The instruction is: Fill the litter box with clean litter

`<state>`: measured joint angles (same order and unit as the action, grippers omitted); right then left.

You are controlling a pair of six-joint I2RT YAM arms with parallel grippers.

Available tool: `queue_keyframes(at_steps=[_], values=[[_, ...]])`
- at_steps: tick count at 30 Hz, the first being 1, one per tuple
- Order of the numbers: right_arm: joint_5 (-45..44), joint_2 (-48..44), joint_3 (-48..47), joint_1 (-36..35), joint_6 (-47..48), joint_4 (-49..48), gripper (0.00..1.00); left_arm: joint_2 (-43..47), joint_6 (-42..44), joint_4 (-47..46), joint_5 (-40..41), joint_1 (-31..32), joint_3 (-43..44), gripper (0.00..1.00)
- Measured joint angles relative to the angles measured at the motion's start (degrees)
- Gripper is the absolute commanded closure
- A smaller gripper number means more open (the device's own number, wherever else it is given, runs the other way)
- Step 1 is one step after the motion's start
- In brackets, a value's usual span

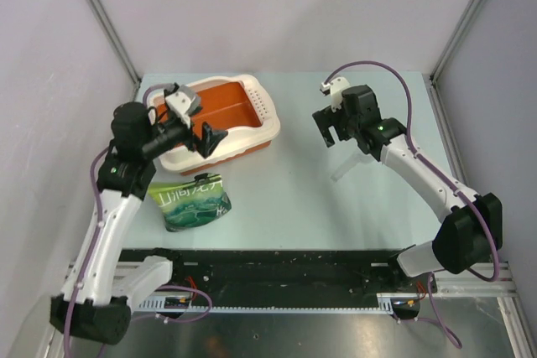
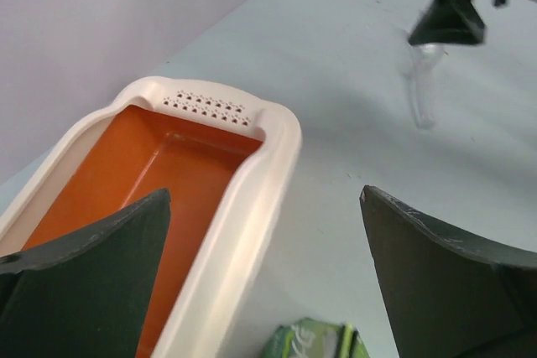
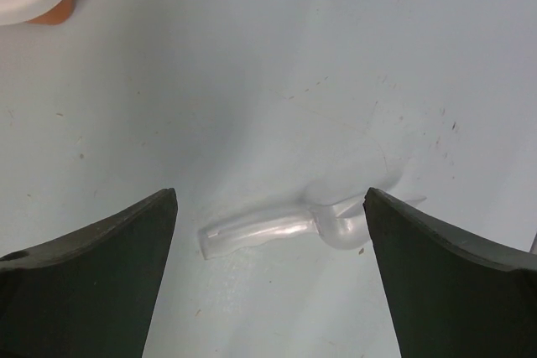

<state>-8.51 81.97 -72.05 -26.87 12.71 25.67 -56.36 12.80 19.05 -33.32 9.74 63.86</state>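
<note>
My left gripper hangs wide open over the long front rim of the litter box, which sits far left on the table with its orange floor showing. My right gripper, also wide open, hovers above a clear scoop.

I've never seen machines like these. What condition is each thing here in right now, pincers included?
litter box, upright, empty, orange floor bare.
green pouch, lying flat beside the box; opened or sealed, cannot tell.
clear scoop, lying on the table, not held.
left pincer, open, holding nothing, over the box's rim.
right pincer, open, holding nothing, above the scoop.
</note>
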Motion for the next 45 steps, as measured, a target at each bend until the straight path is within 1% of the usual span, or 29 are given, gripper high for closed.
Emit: queue_keyframes(at_steps=[3,8,12,16,23,26,29,32,33,35,36,38,39,40,43,45], values=[[1.3,0.0,0.0,0.1,1.2,0.8,0.00,4.9,4.0,7.3,-1.6,0.0,0.0,0.00],[6.2,-0.1,0.0,0.5,5.2,3.8,0.00,11.4,15.2,22.4,-2.1,0.0,-0.4,0.00],[9.4,-0.1,-0.1,0.6,6.4,5.2,0.00,12.7,23.3,33.2,0.5,0.0,-0.4,0.01],[12.0,-0.1,-0.1,0.7,6.4,6.1,0.00,10.8,28.2,41.2,3.0,0.0,-0.4,0.02],[16.3,-0.1,-0.1,1.5,6.4,7.3,0.00,8.8,33.5,46.8,7.1,0.0,-3.0,0.07],[17.3,-0.1,-0.1,2.3,6.4,7.7,0.00,7.4,34.8,47.6,9.5,0.0,-3.1,0.08],[18.6,-0.2,-0.1,3.1,6.2,8.4,0.00,6.9,36.8,47.7,12.3,-1.0,-3.7,0.11],[19.7,-0.5,-0.1,3.5,6.0,8.9,0.01,7.0,39.3,48.2,14.4,-4.0,-4.6,0.23],[20.0,-0.5,-0.1,3.6,5.9,9.0,0.01,6.8,40.3,48.2,15.0,-5.2,-4.9,0.37],[20.6,-0.6,-0.1,3.8,5.9,9.3,0.01,6.0,41.8,48.5,15.9,-7.1,-5.3,0.52],[20.9,-0.6,-0.1,3.8,5.9,9.4,0.02,5.3,42.8,48.7,16.3,-7.8,-5.4,0.66],[21.3,-0.6,-0.1,3.8,5.8,9.5,0.02,3.5,44.3,49.0,16.2,-8.3,-5.4,0.79],[21.4,-0.6,-0.1,3.8,5.8,9.6,0.02,2.7,45.0,49.0,16.1,-8.3,-5.4,0.92],[21.6,-0.6,-0.1,3.8,5.8,9.7,0.02,2.3,45.7,49.0,15.8,-8.4,-5.4,0.99],[22.3,-0.7,-0.1,3.9,5.8,10.0,0.00,2.6,47.6,50.0,13.8,-8.5,-5.5,1.00],[24.7,-0.9,-0.1,4.4,6.0,10.3,0.00,3.2,48.6,50.9,12.3,-8.5,-5.7,1.00]])
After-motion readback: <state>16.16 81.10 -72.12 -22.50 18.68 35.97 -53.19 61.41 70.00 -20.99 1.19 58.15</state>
